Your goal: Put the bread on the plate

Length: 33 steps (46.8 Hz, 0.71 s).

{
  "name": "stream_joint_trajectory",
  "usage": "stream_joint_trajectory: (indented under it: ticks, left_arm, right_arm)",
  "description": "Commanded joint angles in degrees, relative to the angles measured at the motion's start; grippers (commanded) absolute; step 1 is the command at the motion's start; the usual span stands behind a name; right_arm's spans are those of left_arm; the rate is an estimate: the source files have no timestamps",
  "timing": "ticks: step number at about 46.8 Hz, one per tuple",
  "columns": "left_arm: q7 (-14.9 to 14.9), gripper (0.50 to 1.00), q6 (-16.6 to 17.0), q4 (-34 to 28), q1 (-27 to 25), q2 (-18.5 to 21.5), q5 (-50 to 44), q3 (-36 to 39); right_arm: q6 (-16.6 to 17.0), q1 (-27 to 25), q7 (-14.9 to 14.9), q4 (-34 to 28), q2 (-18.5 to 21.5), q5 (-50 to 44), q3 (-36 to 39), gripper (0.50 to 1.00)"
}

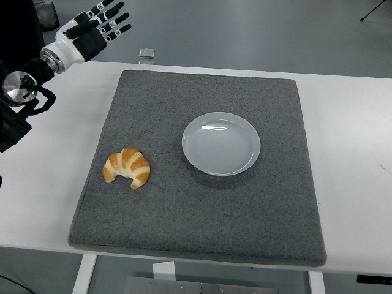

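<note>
White surface [349, 122] carries a grey felt mat [202, 208]; on it sit a round white plate [221, 143] and, well left of it, a golden crescent-shaped bread [127, 166], long axis across. Only the left hand [92, 27], fingers spread and empty, hovers beyond the far-left corner, so the bread lies nearer and slightly right of it.

Mat [202, 208]: grey felt-like cloth, matt, coarse nap. Plate [221, 144]: white, glossy, smooth, ceramic in look. Bread [127, 167]: golden-brown crust, slight sheen. Desk [349, 153]: white, smooth, matt. Left robot hand [92, 27], 10 o'clock: black-and-white hard plastic.
</note>
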Motion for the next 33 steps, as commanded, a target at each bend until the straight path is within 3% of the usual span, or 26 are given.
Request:
stream_joint_trajectory:
  ticks: [1, 27, 33]
  left_arm:
    - [-0.08, 0.994, 0.00, 0.14, 0.16, 0.18, 0.38, 0.49]
    - [-0.61, 0.994, 0.00, -0.83, -1.60, 5.89, 17.86, 0.40]
    - [-0.70, 0.994, 0.00, -6.53, -1.95, 9.93, 24.36, 0.49]
  right_arm:
    - [0.07, 0.00, 0.01, 0.00, 0.00, 0.00, 0.00, 0.952]
    - [-0.02, 0.00, 0.01, 0.00, 0.00, 0.00, 0.00, 0.952]
    - [-0.02, 0.00, 0.01, 0.00, 0.00, 0.00, 0.00, 0.954]
